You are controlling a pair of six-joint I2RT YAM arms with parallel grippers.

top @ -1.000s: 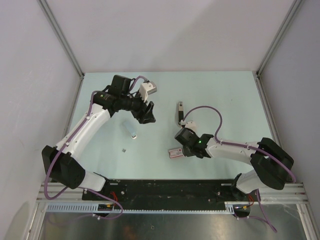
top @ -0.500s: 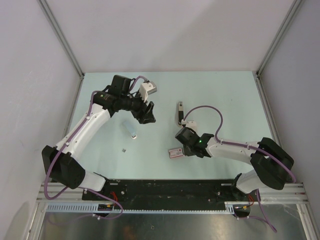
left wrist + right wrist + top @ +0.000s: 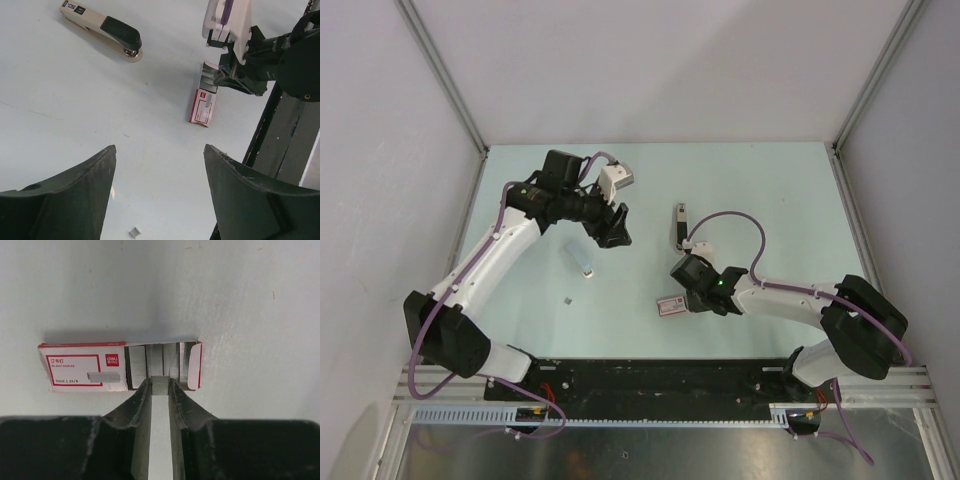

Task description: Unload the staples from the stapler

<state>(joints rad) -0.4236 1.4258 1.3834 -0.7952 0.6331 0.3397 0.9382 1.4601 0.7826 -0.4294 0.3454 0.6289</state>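
Pale green tabletop (image 3: 770, 200), white walls on three sides, metal posts in the far corners, and plenty of bare surface out toward the right and far edges. Near the middle lies the stapler (image 3: 680, 222), flat and close by the right wrist. From the left wrist view it shows a black top on a pale body (image 3: 102, 29), with small print at one end turned too far to read surely.

Up on the left, the left gripper (image 3: 159, 150) hangs over the table, fingers spread wide with nothing between them.

Near side now: the right gripper (image 3: 160, 381) is nosed up to the open end of the staple box (image 3: 82, 371). Its label is red and white, with "deli" in the red patch and "STAPLES" under Chinese characters; the finer print is too small to read. A short strip of staples (image 3: 160, 386) sits between the nearly closed fingertips, pinched or merely flanked, I can't tell.

From above, the right wrist hides part of the box. A pale oblong piece (image 3: 582, 258) and a tiny grey bit (image 3: 568, 299) lie left of centre, too small to identify.
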